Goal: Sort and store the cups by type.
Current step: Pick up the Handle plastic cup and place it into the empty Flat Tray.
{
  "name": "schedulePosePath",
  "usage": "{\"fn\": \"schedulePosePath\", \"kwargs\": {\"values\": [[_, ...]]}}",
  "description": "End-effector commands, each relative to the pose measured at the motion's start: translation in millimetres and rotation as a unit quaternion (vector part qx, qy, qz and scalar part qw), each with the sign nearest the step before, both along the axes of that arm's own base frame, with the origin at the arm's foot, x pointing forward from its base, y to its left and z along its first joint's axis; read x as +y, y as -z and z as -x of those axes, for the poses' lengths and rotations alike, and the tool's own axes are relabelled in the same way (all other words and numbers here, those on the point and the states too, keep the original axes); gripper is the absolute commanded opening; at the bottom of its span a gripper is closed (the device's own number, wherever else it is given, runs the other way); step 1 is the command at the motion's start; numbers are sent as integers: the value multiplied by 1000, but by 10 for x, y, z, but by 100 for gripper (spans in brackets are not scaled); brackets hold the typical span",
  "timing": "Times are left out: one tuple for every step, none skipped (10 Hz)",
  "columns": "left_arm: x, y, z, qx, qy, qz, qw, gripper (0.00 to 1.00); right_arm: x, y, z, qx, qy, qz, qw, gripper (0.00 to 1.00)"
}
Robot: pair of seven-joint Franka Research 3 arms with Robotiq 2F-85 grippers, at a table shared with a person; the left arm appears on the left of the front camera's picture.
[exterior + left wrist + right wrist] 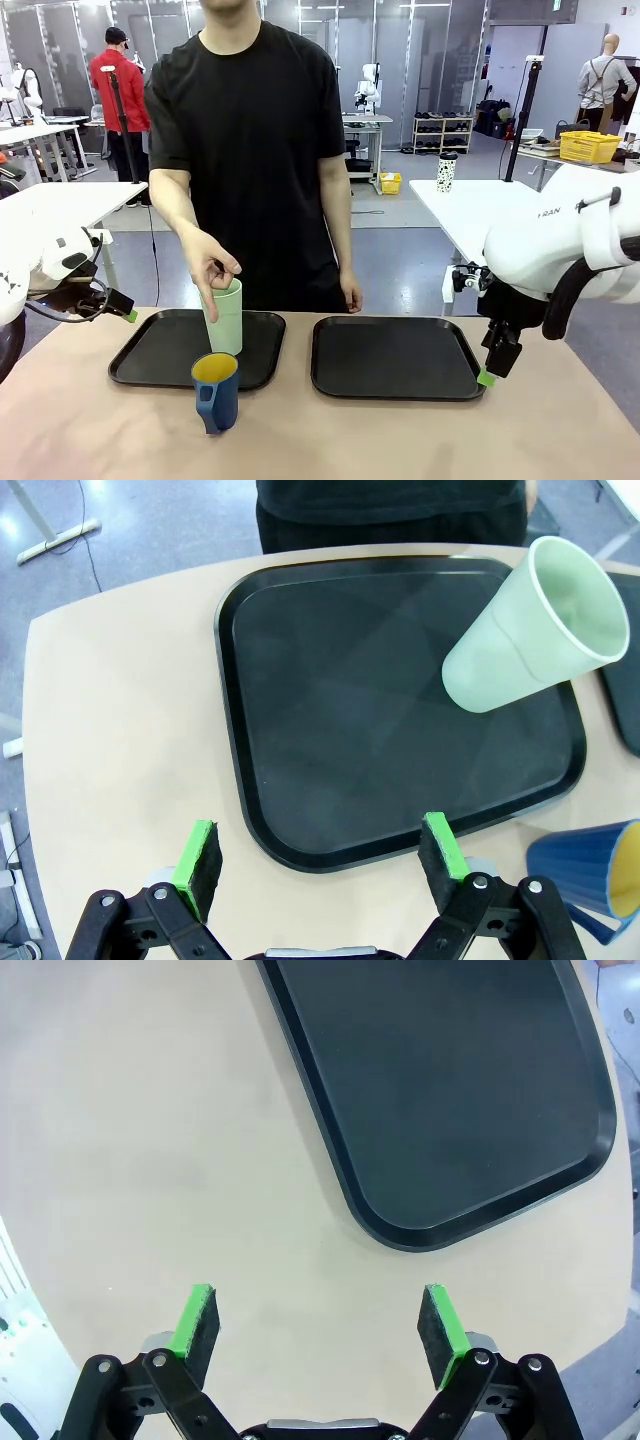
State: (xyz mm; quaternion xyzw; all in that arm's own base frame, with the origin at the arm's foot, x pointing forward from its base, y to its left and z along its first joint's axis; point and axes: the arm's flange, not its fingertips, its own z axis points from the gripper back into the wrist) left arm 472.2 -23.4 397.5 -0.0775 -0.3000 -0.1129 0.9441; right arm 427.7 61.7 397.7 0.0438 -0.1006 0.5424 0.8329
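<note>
Hovering with fingers spread apart, the left gripper (320, 842) and the right gripper (318, 1305) hold nothing.

The tall green cup (228, 320) stands on the right part of the left tray (150, 352), and the blue mug (217, 392) sits on the table just near of that tray. The person's hand (210, 265) is at the top of the green cup, with a finger pointing down. I think a gripper going for that cup now could bump the hand or knock the tall cup over. The blue mug is right in front of the green cup, so a reach from the near side could push it too. Its handle faces the near side and may get in the way of a grab. The right tray (395, 355) has nothing on it. A white spotted cup (446, 172) stands well apart on a far table.
</note>
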Motion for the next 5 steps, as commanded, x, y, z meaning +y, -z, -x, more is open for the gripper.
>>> {"fn": "schedulePosePath", "kwargs": {"values": [[-4,-23,5,-2,-1,0,1000,100,-23,16,-1,-3,-5,-2,1000,100],[-4,-23,5,-2,-1,0,1000,100,-23,16,-1,-3,-5,-2,1000,100],[-4,-23,5,-2,-1,0,1000,100,-23,16,-1,-3,-5,-2,1000,100],[-4,-23,5,-2,-1,0,1000,100,-23,16,-1,-3,-5,-2,1000,100],[-4,-23,5,-2,-1,0,1000,100,-23,16,-1,-3,-5,-2,1000,100]]}}
